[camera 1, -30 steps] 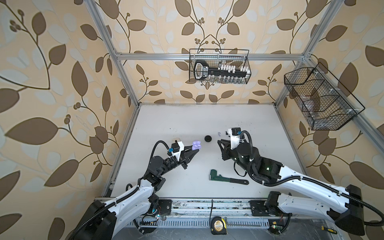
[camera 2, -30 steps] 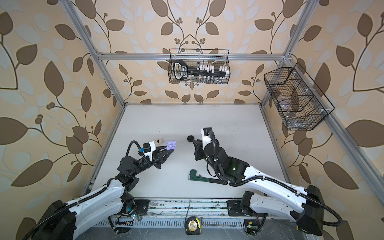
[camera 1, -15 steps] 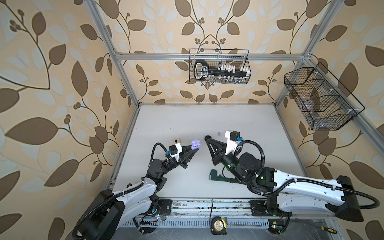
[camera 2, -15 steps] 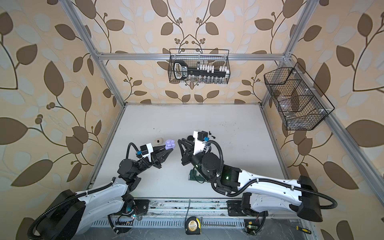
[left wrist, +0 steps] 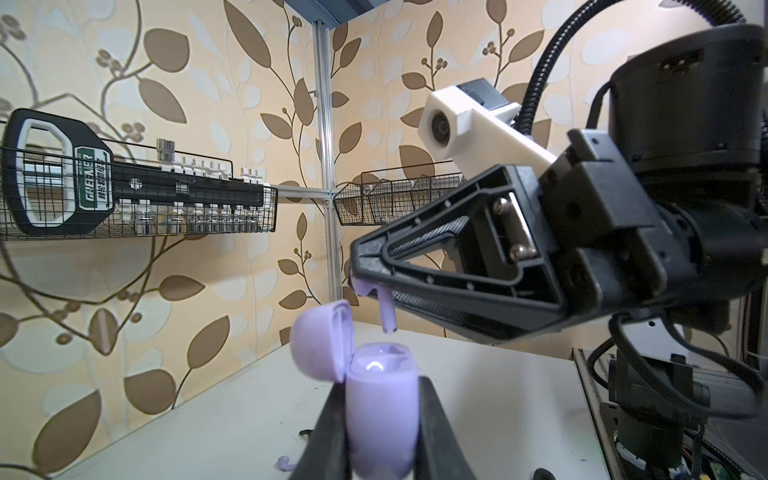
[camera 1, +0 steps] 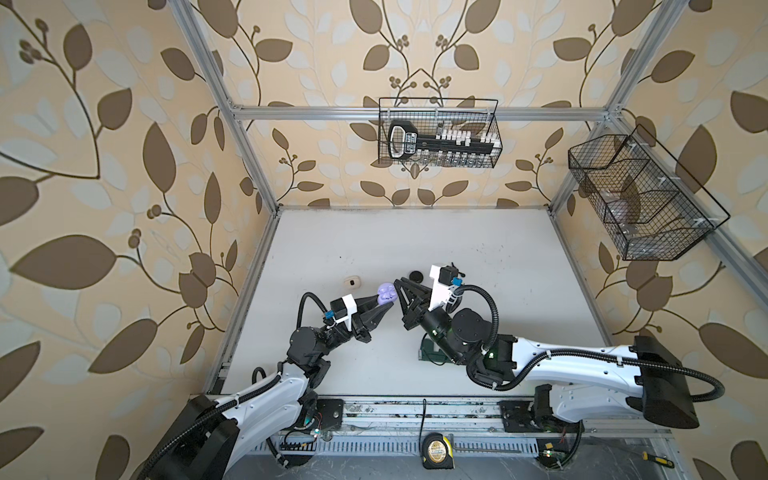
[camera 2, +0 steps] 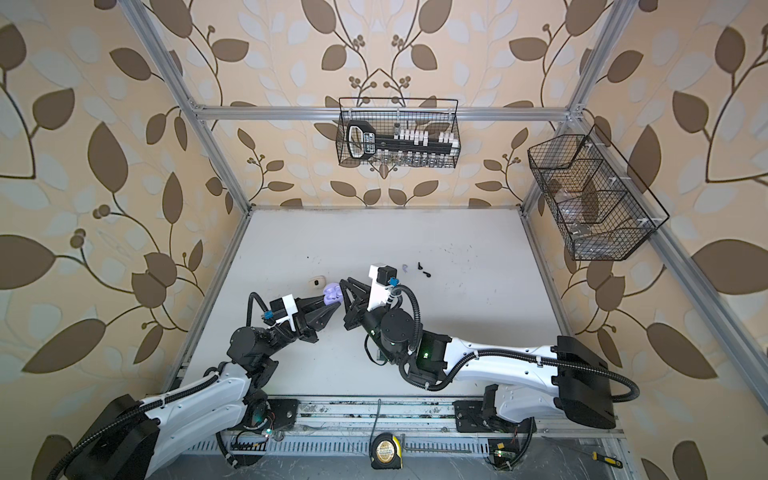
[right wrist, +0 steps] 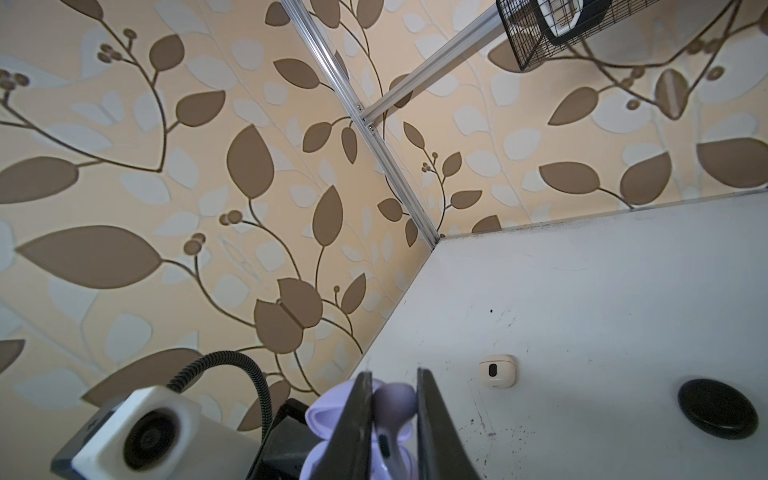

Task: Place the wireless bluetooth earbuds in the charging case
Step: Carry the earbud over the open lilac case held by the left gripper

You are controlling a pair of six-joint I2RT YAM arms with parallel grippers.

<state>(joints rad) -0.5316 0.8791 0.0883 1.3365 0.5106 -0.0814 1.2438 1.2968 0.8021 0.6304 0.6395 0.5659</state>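
Note:
My left gripper [camera 1: 386,306] is shut on the body of a pale lavender charging case [left wrist: 382,399], held upright above the table with its lid [left wrist: 320,345] swung open. My right gripper [right wrist: 394,386] is shut on a lavender earbud [right wrist: 395,401] by its head. The stem [left wrist: 387,311] hangs just above the case's open top, apart from it. In both top views the two grippers meet tip to tip at the case [camera 2: 331,292]. A second lavender earbud [camera 2: 405,268] and two black earbuds [camera 2: 424,271] lie on the table behind the right wrist.
A white case [camera 1: 352,282] lies on the table left of the grippers, and a black case [camera 1: 416,275] behind them. A green wrench [camera 1: 428,353] is partly hidden under the right arm. Wire baskets [camera 1: 438,133] hang on the back and right walls.
My right gripper has swung left with the lavender earbud and now sits right over the open case. The left gripper has kept hold of the case, shifting only slightly.

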